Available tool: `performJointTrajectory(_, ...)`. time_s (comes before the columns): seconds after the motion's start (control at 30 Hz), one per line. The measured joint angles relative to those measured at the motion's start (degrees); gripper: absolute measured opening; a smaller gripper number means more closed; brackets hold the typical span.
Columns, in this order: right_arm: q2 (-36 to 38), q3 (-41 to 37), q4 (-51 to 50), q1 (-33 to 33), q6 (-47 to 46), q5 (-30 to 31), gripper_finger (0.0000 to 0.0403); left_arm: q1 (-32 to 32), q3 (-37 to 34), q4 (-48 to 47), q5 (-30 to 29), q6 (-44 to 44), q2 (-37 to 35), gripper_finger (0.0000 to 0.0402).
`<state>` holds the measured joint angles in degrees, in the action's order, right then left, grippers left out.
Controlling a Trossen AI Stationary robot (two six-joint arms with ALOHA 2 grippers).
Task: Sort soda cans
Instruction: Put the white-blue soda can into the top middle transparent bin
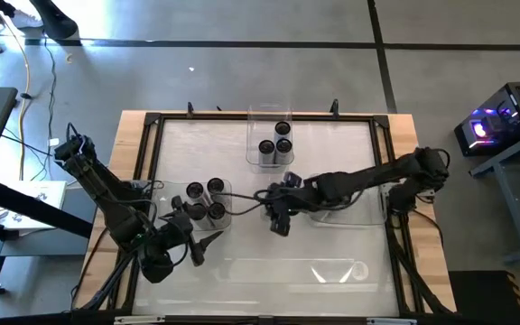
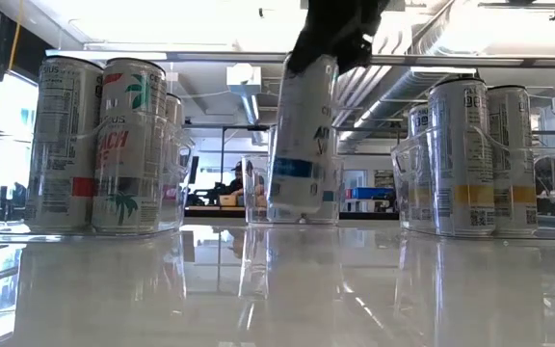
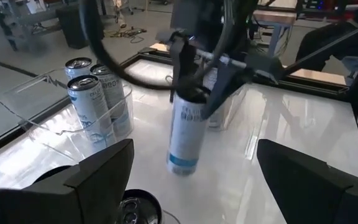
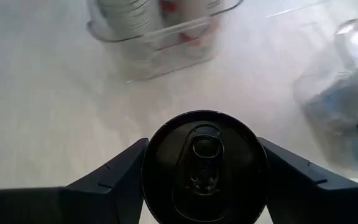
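I hold one can in the right gripper, near the centre of the table. The low view shows the can clear of the surface, tilted slightly, the jaws clamped on its upper end; the right wrist view shows its dark top between the two fingers.

Three cans stand in the tray at 12 o'clock. Four more stand in the tray at 9 o'clock, just beside the left gripper, which waits at 8 o'clock with jaws wide and empty. Another clear tray lies under the right arm at 3 o'clock.

Procedure for this step, as I judge it:
- Keep the can lifted above tray wall height while carrying it across.
- Level the can before lowering; a tilted base may catch a wall or tip neighbouring cans.
- Lower into a free spot, apart from standing cans.
- Release only when the base rests flat.
- Keep the left arm parked, clear of the path.
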<state>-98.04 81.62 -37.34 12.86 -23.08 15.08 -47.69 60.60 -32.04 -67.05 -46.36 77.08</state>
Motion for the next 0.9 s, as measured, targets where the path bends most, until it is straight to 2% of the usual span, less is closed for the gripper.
performJointTrajectory(0.07, -0.9, 0.0, 0.4, -0.7, 1.4, -1.9, 0.0237, 0.5, 0.0, 0.5, 0.6, 0.0, 0.0, 0.0335)
performJointTrajectory(0.23, -2.6, 0.0, 2.4, -1.4, 3.7, -2.4, 0.0238, 2.4, 0.0, 0.7, 3.2, 0.0, 0.0, 0.0335)
performJointTrajectory(0.47, -3.0, 0.0, 3.8, -1.4, 4.1, -1.8, 0.0298, 3.5, 0.0, 3.2, 4.4, 4.9, 0.1, 0.0335)
performJointTrajectory(0.67, -2.1, 0.1, 7.0, -1.4, 6.2, -1.2, 0.0308, 3.5, 0.0, 7.0, 6.5, 9.5, 0.1, 0.0335)
performJointTrajectory(0.77, -0.6, 0.1, 6.7, -1.3, 7.3, 2.0, 0.031, 3.5, 0.0, 6.8, 6.6, 9.6, 0.1, 0.0335)
performJointTrajectory(0.9, 3.2, 0.1, 2.9, 0.2, 9.2, 10.2, 0.031, 3.6, 0.0, 7.4, 6.3, 11.6, 0.2, 0.0335)
